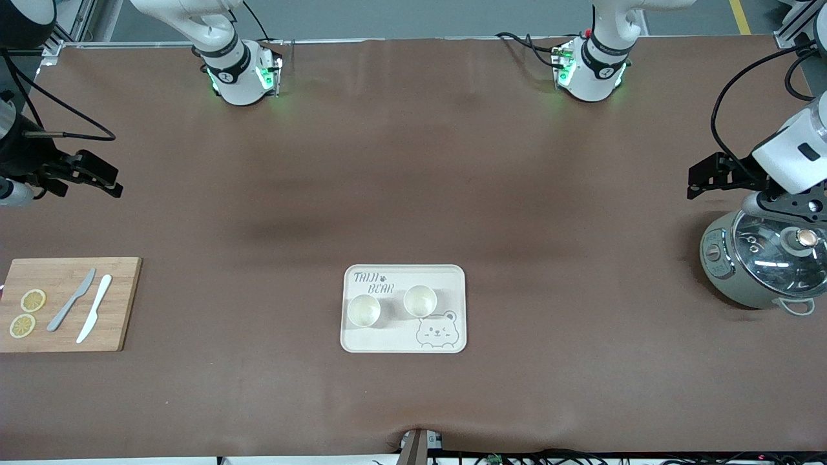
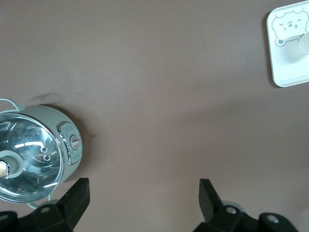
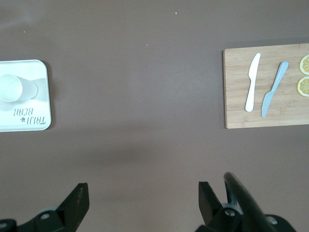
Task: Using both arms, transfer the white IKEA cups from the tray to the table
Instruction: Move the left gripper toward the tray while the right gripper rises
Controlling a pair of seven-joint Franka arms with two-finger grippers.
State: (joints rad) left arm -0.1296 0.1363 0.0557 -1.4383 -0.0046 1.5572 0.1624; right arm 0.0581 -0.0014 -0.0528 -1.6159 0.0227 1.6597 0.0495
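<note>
Two white IKEA cups point(image 1: 364, 310) point(image 1: 420, 301) stand upright side by side on the bear-printed tray point(image 1: 446, 278) in the middle of the table. My left gripper point(image 1: 691, 182) is open and empty, over bare table beside the cooker at the left arm's end. My right gripper point(image 1: 114, 182) is open and empty, over bare table at the right arm's end. The left wrist view shows its open gripper point(image 2: 145, 198), the tray's corner point(image 2: 285, 72) and part of a cup point(image 2: 304, 44). The right wrist view shows its open gripper point(image 3: 144, 200), the tray point(image 3: 29, 118) and one cup point(image 3: 14, 88).
A grey cooker with a glass lid point(image 1: 765, 265) stands at the left arm's end, also in the left wrist view point(image 2: 34, 154). A wooden cutting board point(image 1: 119, 303) with two knives and two lemon slices lies at the right arm's end, also in the right wrist view point(image 3: 236, 87).
</note>
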